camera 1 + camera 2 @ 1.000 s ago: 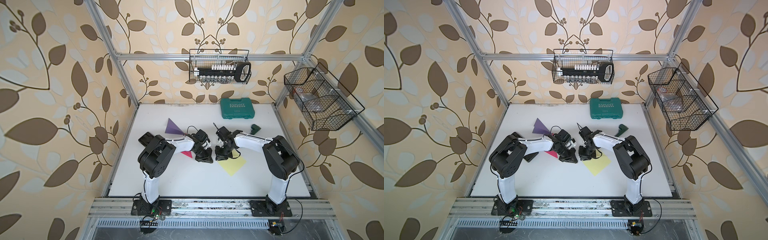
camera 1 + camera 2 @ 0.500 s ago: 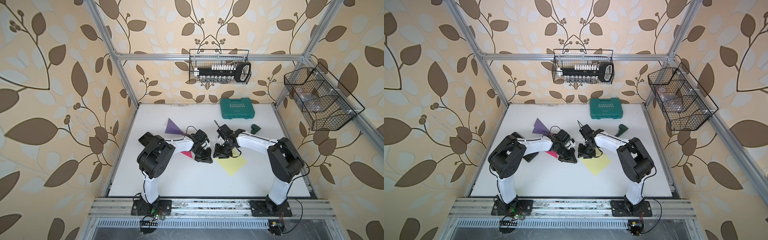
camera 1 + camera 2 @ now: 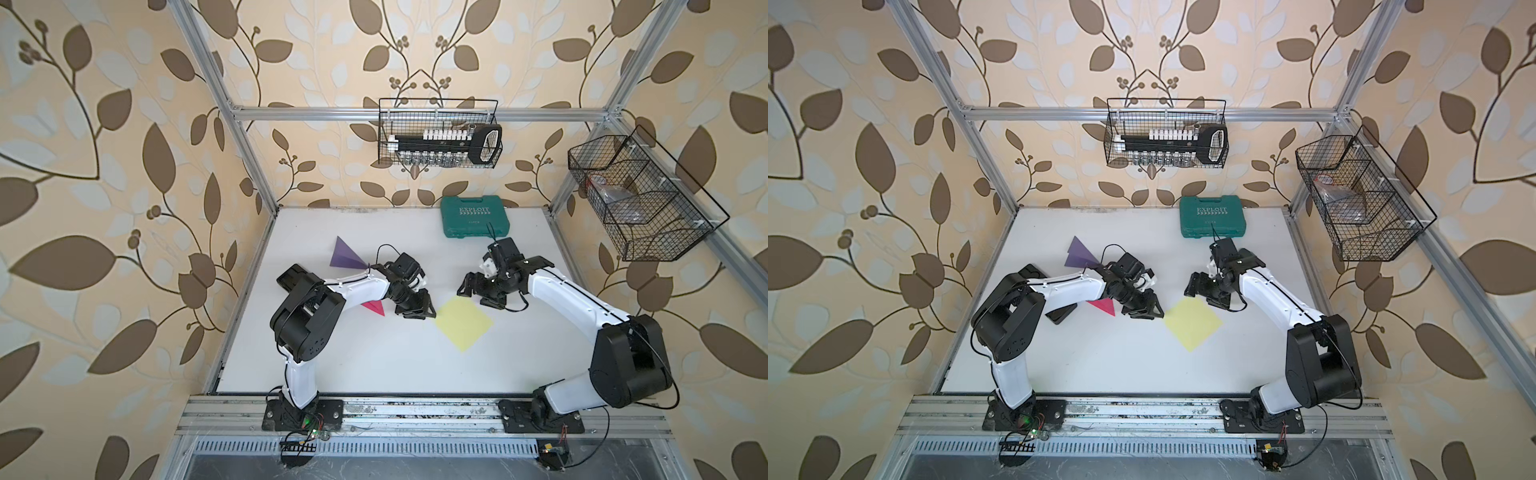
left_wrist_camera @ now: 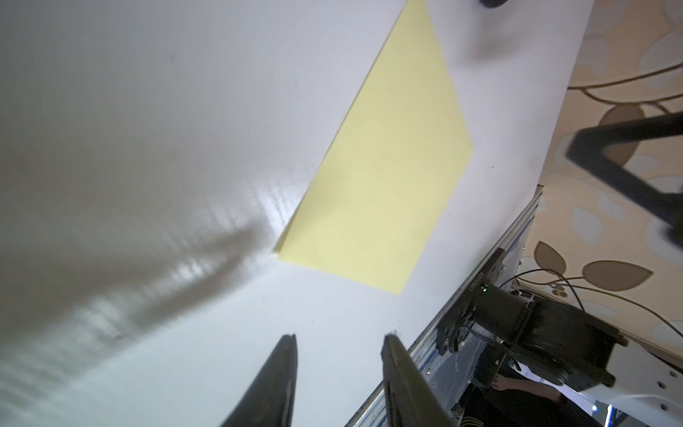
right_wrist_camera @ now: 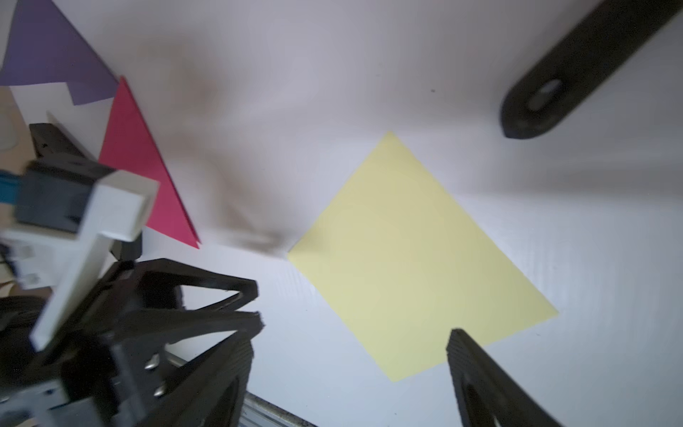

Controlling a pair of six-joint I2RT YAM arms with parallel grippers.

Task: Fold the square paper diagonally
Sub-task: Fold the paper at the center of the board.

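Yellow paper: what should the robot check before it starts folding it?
1. The yellow paper lies flat and unfolded: ok.
2. The left gripper is open, near a corner of the paper: ok.
3. The right gripper is open and empty: ok.
4. The pink triangle lies apart from the yellow paper: ok.
5. A corner is gripped: not ok, neither gripper holds it.

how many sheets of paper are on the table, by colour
yellow paper: 1
purple paper: 1
pink paper: 1
total: 3
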